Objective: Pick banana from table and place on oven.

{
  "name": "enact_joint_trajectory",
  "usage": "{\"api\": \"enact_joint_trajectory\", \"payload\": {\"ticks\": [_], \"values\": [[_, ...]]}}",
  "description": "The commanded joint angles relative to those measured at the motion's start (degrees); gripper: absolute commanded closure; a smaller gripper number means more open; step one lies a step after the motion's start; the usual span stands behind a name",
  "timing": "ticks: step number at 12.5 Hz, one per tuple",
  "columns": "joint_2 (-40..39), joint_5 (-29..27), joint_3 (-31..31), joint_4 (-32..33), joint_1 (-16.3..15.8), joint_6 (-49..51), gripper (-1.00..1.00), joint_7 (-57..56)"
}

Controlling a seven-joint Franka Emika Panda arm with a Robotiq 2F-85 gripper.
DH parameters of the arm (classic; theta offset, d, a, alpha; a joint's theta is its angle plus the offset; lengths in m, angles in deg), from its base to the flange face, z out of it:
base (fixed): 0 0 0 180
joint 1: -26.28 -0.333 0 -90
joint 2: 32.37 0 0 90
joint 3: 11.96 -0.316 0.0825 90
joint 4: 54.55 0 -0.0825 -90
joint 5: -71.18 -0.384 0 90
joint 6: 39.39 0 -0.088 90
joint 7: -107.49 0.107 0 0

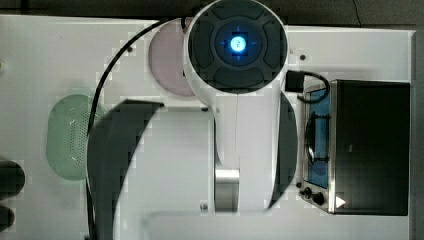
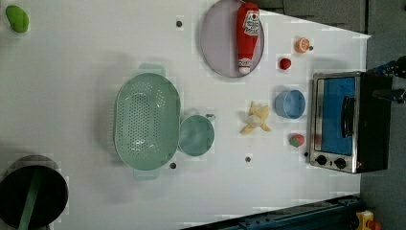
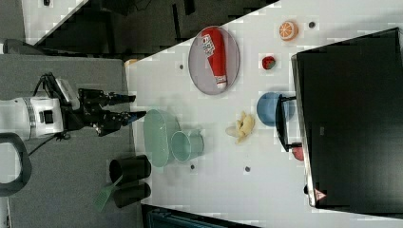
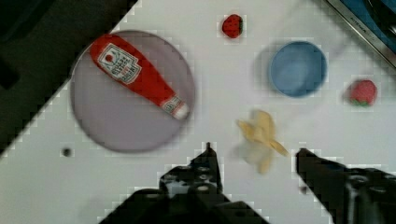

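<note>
The banana (image 2: 256, 118), a pale yellow peeled piece, lies on the white table (image 2: 72, 57) between a blue bowl and a green cup. It also appears in the right view (image 3: 242, 127) and the wrist view (image 4: 261, 137). The oven (image 2: 352, 122), with a black top (image 3: 351, 123) and a blue glass door, stands at the table's end (image 1: 370, 145). My gripper (image 3: 135, 106) hangs well above the table, open and holding nothing. In the wrist view the banana sits far below, between the two black fingers (image 4: 208, 158).
A ketchup bottle (image 2: 248, 33) lies on a grey plate (image 2: 218, 43). The blue bowl (image 2: 289, 104), two strawberries (image 2: 285, 63) (image 2: 297, 140) and an orange slice (image 2: 302, 45) sit near the oven. A green colander (image 2: 146, 122), the green cup (image 2: 196, 135) and a black pot (image 2: 31, 196) stand farther off.
</note>
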State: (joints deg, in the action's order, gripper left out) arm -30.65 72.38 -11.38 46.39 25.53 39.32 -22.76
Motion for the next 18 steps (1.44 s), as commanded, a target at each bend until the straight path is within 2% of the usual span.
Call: {"api": "enact_joint_trajectory", "payload": {"ticks": [1, 3, 6, 9, 13, 18], "values": [[20.93, -0.21, 0.69, 10.59, 1.88, 11.19, -0.60, 1.25], [20.92, -0.21, 0.66, 10.59, 1.88, 11.19, -0.99, 1.25], [20.36, -0.21, 0.63, 11.17, 1.87, 11.12, -1.00, 1.25], [17.37, -0.21, 0.56, 14.38, 1.85, 8.01, -1.00, 1.25], [10.73, -0.21, 0.55, 20.45, 1.85, -1.54, -1.00, 1.25], [2.92, -0.21, 0.72, 28.92, 1.88, -18.32, -1.00, 1.25]]}}
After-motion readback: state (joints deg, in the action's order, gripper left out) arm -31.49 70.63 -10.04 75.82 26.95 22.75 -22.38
